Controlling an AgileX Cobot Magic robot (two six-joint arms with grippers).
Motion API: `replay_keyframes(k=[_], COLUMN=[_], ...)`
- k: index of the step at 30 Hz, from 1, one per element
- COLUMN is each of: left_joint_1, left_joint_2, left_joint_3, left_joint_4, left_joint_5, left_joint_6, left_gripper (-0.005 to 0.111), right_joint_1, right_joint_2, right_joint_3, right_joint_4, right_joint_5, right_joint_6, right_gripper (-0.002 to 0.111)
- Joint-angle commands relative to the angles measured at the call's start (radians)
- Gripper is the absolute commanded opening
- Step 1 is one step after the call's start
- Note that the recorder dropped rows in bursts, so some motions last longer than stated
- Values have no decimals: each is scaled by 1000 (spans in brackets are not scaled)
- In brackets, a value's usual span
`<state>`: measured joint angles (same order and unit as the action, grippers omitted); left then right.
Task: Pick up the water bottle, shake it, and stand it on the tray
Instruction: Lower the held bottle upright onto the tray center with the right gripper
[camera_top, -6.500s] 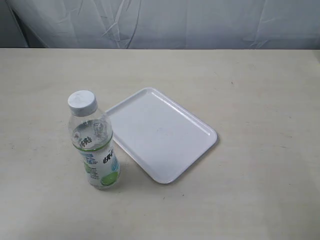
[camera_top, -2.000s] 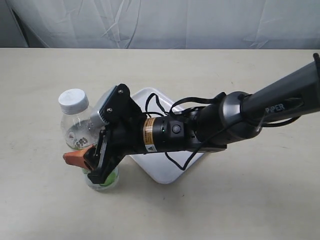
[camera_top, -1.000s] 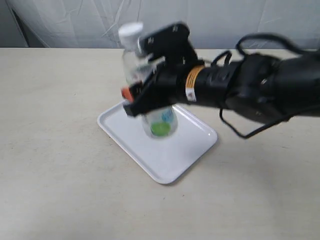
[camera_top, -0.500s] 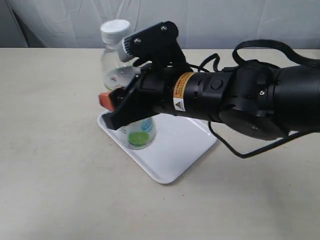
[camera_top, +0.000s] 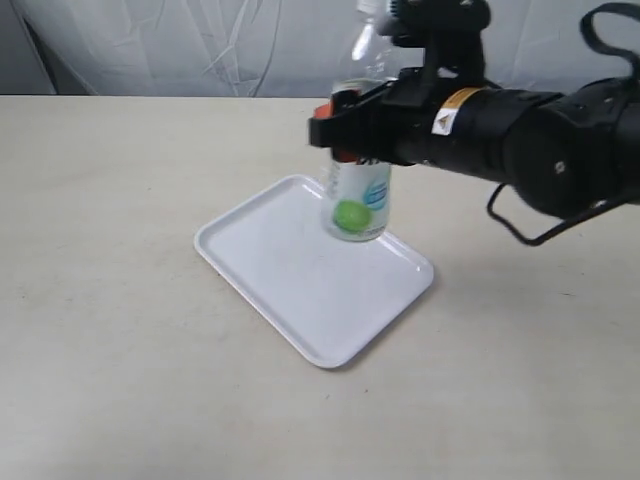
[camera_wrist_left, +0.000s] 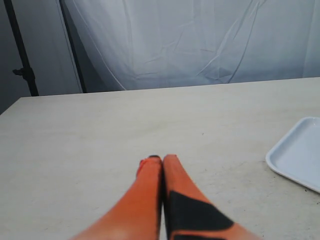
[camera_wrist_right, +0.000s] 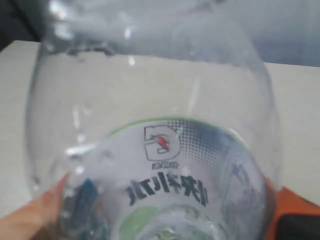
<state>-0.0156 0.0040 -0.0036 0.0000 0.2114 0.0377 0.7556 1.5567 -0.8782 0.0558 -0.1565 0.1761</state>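
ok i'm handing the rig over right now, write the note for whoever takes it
Right gripper: shut on the water bottle, which it holds roughly upright in the air over the far part of the white tray. The bottle is blurred.
Left gripper: shut, holding nothing, over the table off to the side of the tray.
Done: bottle picked up. The blur suggests the shake is under way.
Left: finish the shake, stand the bottle on the tray, release.

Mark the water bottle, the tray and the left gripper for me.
water bottle (camera_top: 360, 202), exterior view, on its label.
tray (camera_top: 290, 275), exterior view, on its bare floor.
left gripper (camera_wrist_left: 160, 161), left wrist view, between its closed fingertips.
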Motion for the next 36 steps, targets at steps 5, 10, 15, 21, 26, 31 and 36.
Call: replay_keyframes(k=[5, 10, 15, 21, 26, 31, 36], left_joint_1=[-6, -6, -6, -6, -6, -6, -6], left_joint_2=[-4, -4, -4, -4, -4, -4, -4], left_joint_3=[4, 4, 4, 4, 4, 4, 4], left_joint_4=[0, 0, 0, 0, 0, 0, 0], left_joint_5=[-9, -9, -9, -9, -9, -9, -9], left_joint_6=[-2, -2, -2, -2, -2, -2, -2], left_gripper=[0, 0, 0, 0, 0, 0, 0], right_joint_1=[234, 67, -27, 14, 78, 117, 119], right_joint_2=[4, 2, -16, -27, 18, 111, 222], right_joint_3=[-5, -5, -5, -5, -5, -3, -3], right_joint_4=[-23, 364, 454, 449, 443, 317, 215], right_joint_5=[-135, -31, -16, -71, -213, -418, -622], right_joint_6=[-235, -590, -622, -622, -598, -456, -273], right_gripper=[-1, -1, -1, -1, -1, -1, -1])
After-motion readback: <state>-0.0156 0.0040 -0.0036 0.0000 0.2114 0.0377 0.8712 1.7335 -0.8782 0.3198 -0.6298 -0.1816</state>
